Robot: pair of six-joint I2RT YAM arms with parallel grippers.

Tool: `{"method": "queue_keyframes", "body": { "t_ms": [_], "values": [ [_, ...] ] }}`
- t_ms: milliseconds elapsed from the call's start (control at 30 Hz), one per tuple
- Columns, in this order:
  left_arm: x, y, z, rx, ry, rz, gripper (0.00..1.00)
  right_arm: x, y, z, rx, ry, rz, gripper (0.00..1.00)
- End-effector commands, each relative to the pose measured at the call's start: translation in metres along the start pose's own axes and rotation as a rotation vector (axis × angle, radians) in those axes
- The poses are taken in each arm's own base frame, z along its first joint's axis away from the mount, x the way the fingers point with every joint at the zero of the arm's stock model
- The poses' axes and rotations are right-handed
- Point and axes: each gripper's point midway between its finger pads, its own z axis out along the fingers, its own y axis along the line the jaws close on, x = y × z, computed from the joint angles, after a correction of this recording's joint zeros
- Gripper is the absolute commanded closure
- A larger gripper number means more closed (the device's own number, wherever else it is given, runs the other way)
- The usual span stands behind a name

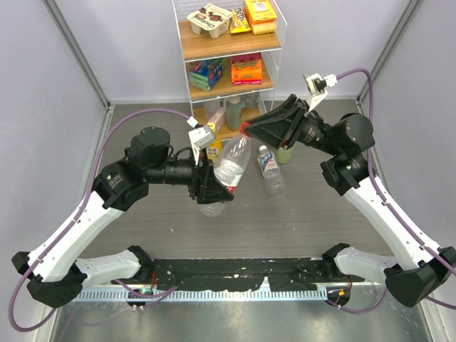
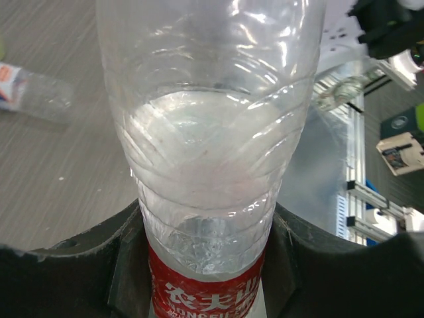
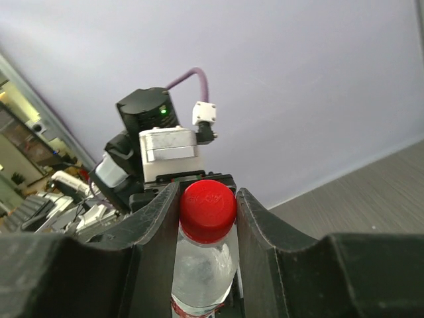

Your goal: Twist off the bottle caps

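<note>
A clear bottle with a red label hangs tilted above the table between both arms. My left gripper is shut on its lower body, and the black fingers press both sides at the label. The red cap sits squeezed between the jaws of my right gripper, seen in the top view at the bottle's upper end. A second clear bottle with a blue-white label lies on the table to the right. A patch of yellow shows behind the left wrist.
A white wire rack of snack boxes and bottles stands at the back centre. A pale green bottle stands under the right arm. Grey walls close both sides. A black rail runs along the near edge.
</note>
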Motion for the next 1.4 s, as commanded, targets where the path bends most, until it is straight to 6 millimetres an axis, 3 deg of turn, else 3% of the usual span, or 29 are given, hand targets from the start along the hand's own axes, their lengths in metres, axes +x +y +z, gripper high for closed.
{"method": "queue_keyframes", "body": {
  "t_ms": [0,267,467,533,600,700,800,867,967,1167,1367],
  "values": [
    [-0.032,-0.048,-0.009,0.230,-0.111,0.096,1.00,0.007,0.058,-0.009,-0.236,0.101,-0.058,0.98],
    [-0.029,-0.077,-0.019,0.399,-0.127,0.127,1.00,0.006,0.081,-0.018,-0.337,0.107,-0.099,0.98],
    [-0.025,-0.075,-0.019,0.398,-0.123,0.123,1.00,0.005,0.079,-0.016,-0.329,0.102,-0.092,0.98],
    [-0.022,-0.071,-0.016,0.381,-0.114,0.115,1.00,0.003,0.078,-0.015,-0.312,0.090,-0.082,0.93],
    [-0.018,-0.065,-0.014,0.355,-0.101,0.112,1.00,0.000,0.071,-0.012,-0.271,0.077,-0.068,0.72],
    [-0.010,-0.054,-0.010,0.304,-0.080,0.103,1.00,-0.005,0.071,-0.011,-0.252,0.057,-0.076,0.50],
    [-0.002,-0.044,-0.008,0.259,-0.071,0.104,1.00,-0.009,0.066,-0.011,-0.209,0.033,-0.066,0.17],
    [0.003,-0.036,-0.006,0.223,-0.060,0.102,1.00,-0.009,0.057,-0.011,-0.149,0.025,-0.062,0.03],
    [0.013,-0.026,-0.006,0.178,-0.039,0.102,1.00,-0.014,0.040,-0.010,-0.041,-0.013,-0.081,0.00],
    [0.034,-0.001,-0.006,0.056,0.016,0.090,1.00,-0.007,-0.020,-0.030,0.319,-0.050,-0.006,0.00],
    [0.063,0.039,-0.007,-0.131,0.070,0.062,1.00,0.009,-0.038,-0.065,0.501,-0.082,0.039,0.00]
  ]
}}
